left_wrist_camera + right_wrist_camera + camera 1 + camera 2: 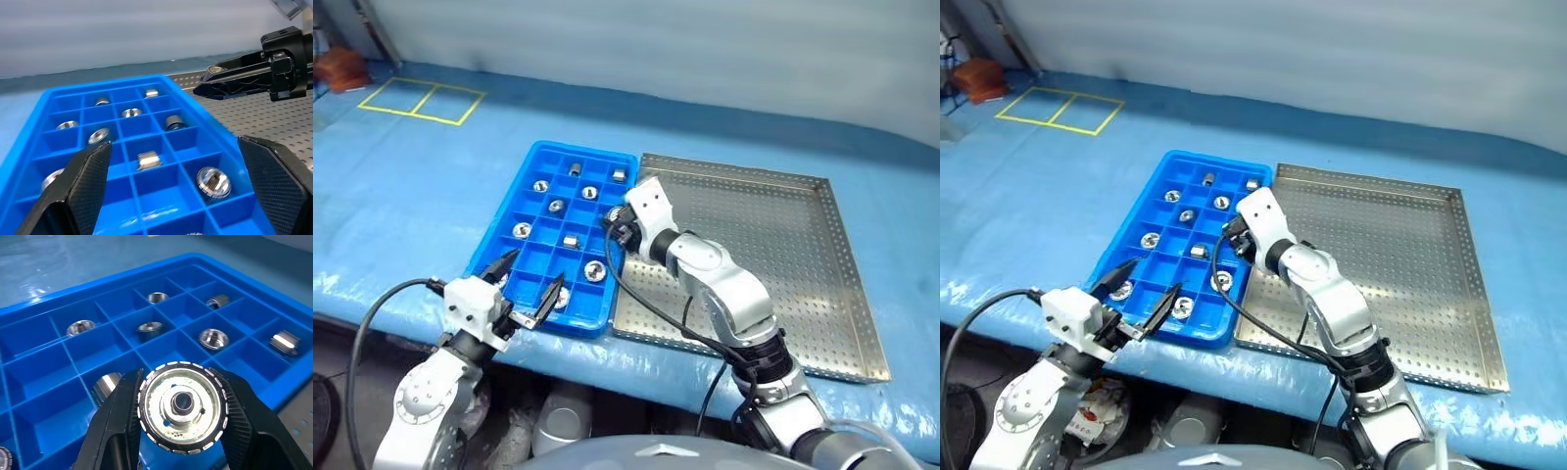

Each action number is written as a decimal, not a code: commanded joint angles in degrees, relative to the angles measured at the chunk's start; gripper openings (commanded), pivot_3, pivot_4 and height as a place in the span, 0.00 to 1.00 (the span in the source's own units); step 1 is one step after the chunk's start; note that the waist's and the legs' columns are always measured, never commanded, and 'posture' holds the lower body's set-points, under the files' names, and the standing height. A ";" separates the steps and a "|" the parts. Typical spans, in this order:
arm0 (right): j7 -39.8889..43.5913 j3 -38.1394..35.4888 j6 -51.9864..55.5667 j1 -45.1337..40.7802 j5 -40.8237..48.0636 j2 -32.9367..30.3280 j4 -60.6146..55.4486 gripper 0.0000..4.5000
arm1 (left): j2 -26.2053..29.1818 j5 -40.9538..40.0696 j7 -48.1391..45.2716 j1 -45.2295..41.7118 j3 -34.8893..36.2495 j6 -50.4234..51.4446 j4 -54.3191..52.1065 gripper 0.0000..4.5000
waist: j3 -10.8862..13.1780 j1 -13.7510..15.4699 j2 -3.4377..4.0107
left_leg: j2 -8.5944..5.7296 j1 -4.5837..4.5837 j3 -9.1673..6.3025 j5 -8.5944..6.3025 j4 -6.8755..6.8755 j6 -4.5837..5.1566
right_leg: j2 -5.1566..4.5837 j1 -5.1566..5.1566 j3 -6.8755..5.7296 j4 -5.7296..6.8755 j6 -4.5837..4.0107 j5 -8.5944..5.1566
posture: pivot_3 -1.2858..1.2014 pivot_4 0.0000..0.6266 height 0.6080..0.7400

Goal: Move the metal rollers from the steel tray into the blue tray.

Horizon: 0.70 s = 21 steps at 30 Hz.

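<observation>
The blue tray [587,151] lies on the table with the steel tray [773,245] against its right side. Several metal rollers [557,206] sit in separate compartments of the blue tray. My right gripper [612,225] hovers over the blue tray's right-hand compartments, shut on one roller [182,406]. The roller's flanged round face and central hole face the wrist camera. My left gripper [538,266] stands open with nothing in it, low over the tray's near end; its fingers [83,181] frame the compartments.
A blue cover spreads over the whole table. A yellow taped rectangle [421,100] marks its far left, with a brown object [340,67] beyond it. A black cable [636,304] hangs from my right arm over the steel tray's near-left corner.
</observation>
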 commanded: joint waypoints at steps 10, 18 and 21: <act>4.24 3.20 -7.40 -3.42 -0.08 3.77 7.96 0.38 | -3.23 0.85 2.61 6.26 1.80 -4.76 -5.05 1.00 | -0.10 13.36 -0.16 | 0.08 -0.45 0.13 -0.08 0.02 -0.13 | -0.11 -0.75 -0.35 -0.04 -0.19 -0.14 | 0.81 0.24 1.00; 4.92 1.80 -8.56 -4.24 -0.80 2.38 9.20 0.38 | -2.74 -0.01 2.16 5.67 1.38 -4.64 -4.89 1.00 | -0.11 21.60 -0.16 | 0.12 -0.74 0.03 -0.16 0.13 -0.28 | -0.11 -0.98 -0.58 -0.02 0.00 -0.04 | 0.80 0.24 1.00; 4.73 1.23 -7.88 -3.47 -0.92 1.39 7.22 0.38 | -2.24 -0.37 1.48 4.12 0.94 -4.02 -4.17 1.00 | -0.11 23.03 -0.17 | 0.15 -0.74 -0.01 -0.18 0.22 -0.31 | -0.12 -0.94 -0.65 0.02 -0.24 -0.19 | 0.80 0.24 1.00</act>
